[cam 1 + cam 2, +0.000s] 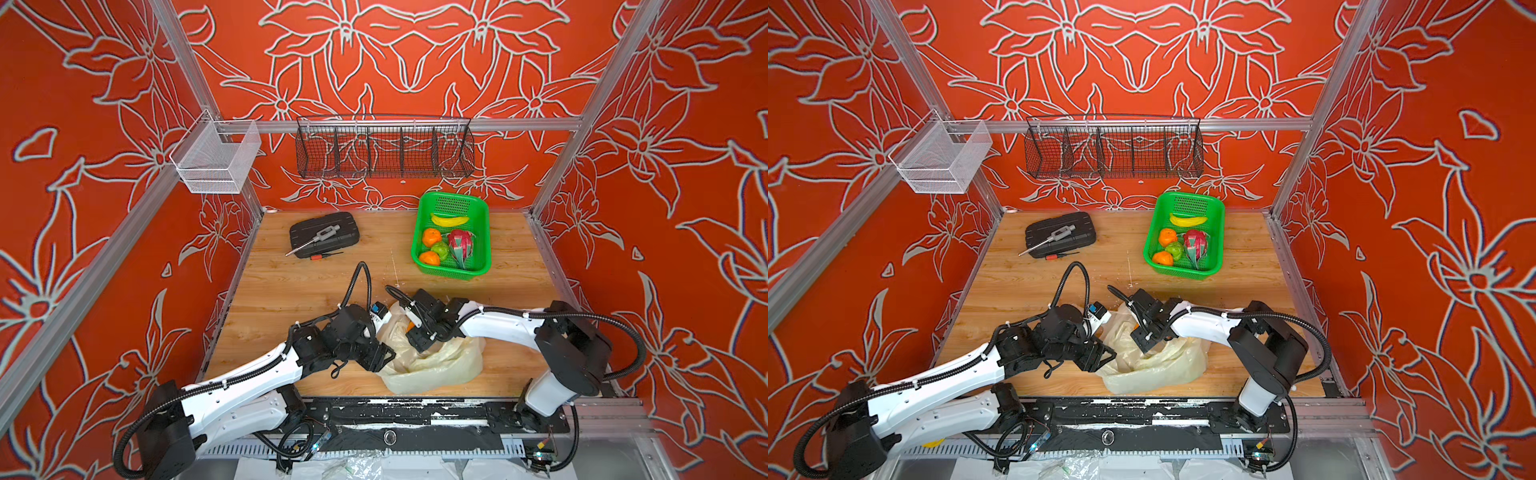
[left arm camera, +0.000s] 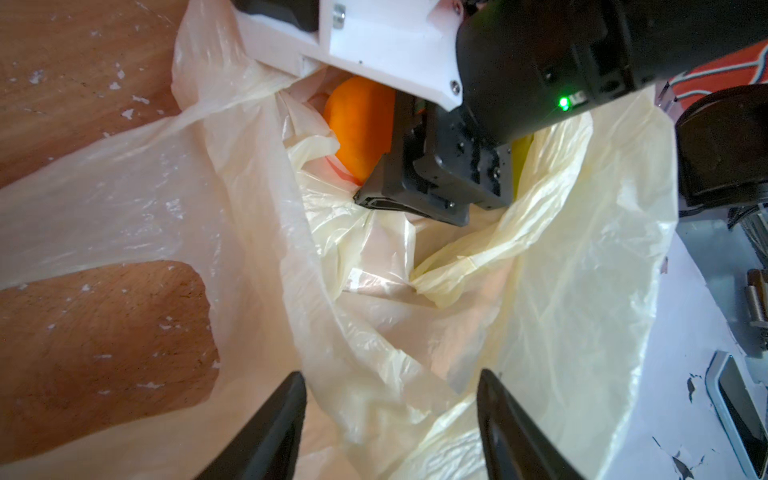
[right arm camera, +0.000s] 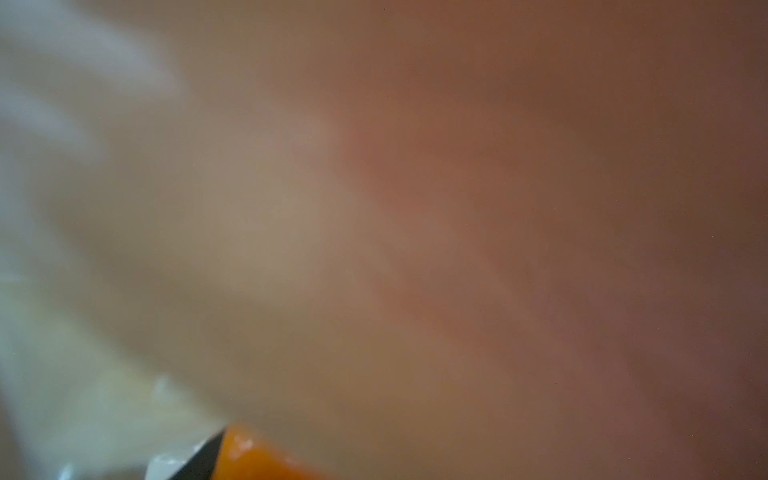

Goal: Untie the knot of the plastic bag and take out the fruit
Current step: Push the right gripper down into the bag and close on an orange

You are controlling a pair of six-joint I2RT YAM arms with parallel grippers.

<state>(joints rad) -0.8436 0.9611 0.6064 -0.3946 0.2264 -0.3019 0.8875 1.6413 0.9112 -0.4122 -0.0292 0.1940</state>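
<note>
Left hand (image 2: pixel 390 374): fingers set wide, with slack bag (image 1: pixel 440 365) film lying between them and nothing gripped. Right hand (image 2: pixel 409 187): sunk in the bag mouth, one finger laid against an orange (image 2: pixel 359 129); whether it is gripped cannot be told. The bag is spread open at the near edge of the tabletop (image 1: pixel 291 291). Other fruit (image 1: pixel 457 245) is seen in the green basket (image 1: pixel 487 232), well apart at back right.
</note>
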